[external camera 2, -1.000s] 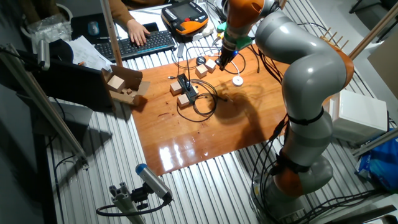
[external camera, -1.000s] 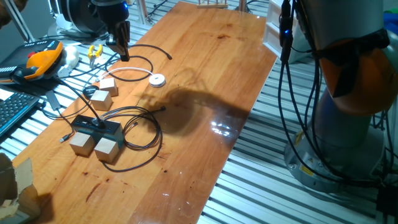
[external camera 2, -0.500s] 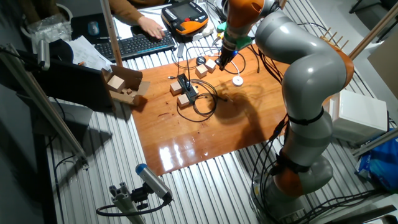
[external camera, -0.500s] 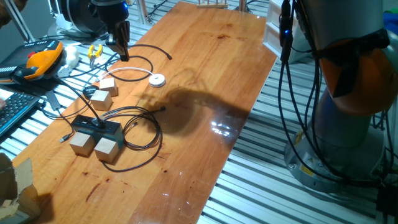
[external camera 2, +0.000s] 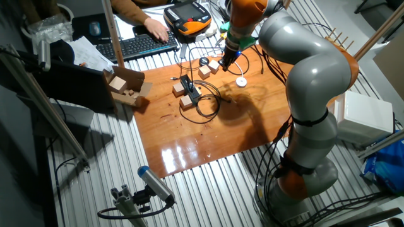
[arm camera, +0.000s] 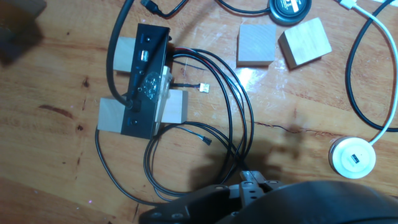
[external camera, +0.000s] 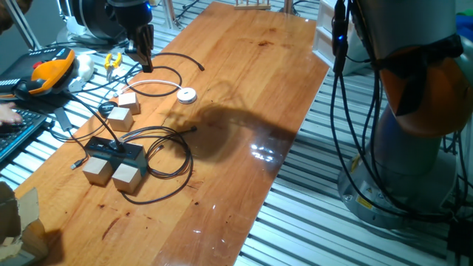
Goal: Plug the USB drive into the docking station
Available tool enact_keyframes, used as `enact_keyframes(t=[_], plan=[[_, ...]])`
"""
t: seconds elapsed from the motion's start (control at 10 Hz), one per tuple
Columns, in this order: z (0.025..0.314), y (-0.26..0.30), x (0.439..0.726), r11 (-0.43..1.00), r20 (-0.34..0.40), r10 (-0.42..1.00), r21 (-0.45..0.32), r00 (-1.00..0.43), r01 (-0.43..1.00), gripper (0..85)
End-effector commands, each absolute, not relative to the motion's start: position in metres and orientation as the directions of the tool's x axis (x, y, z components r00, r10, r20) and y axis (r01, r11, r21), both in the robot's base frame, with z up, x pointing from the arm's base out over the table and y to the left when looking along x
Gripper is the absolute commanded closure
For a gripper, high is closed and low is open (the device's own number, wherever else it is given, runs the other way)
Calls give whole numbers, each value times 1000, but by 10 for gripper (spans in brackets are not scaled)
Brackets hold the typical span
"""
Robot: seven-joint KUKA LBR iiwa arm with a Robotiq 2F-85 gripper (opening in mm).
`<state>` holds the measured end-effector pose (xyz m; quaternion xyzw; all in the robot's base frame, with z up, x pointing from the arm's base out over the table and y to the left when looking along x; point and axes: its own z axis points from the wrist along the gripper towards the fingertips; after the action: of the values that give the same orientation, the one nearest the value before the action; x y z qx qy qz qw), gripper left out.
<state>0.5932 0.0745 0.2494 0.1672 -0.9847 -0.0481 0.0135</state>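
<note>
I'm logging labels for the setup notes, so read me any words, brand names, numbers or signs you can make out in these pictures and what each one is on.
No text can be read in any view.
Docking station: pale marks on top, too blurred to read.
Round black puck: a white mark, cut off by the picture's edge.
Orange handheld controller: its screen is too small to read.
Keyboard: key lettering too small to read.

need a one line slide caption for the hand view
Hand view looking down on the black docking station flanked by wooden cubes, thin black cables looping across the wooden table.
</note>
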Motion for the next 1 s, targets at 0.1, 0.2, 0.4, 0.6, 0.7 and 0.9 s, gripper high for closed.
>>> enact_keyframes(t=[0.1, 0.2, 0.4, 0.6, 0.7, 0.9], plan=[[250, 77, 594, 941, 8, -326, 95, -945, -324, 850], [250, 77, 595, 942, 6, -325, 94, -946, -323, 850], [251, 77, 594, 942, 8, -322, 100, -947, -320, 850], [251, 77, 594, 944, 6, -320, 91, -947, -319, 850], [251, 76, 593, 944, 6, -320, 91, -947, -319, 850], [250, 76, 593, 943, 15, -321, 95, -947, -318, 850]])
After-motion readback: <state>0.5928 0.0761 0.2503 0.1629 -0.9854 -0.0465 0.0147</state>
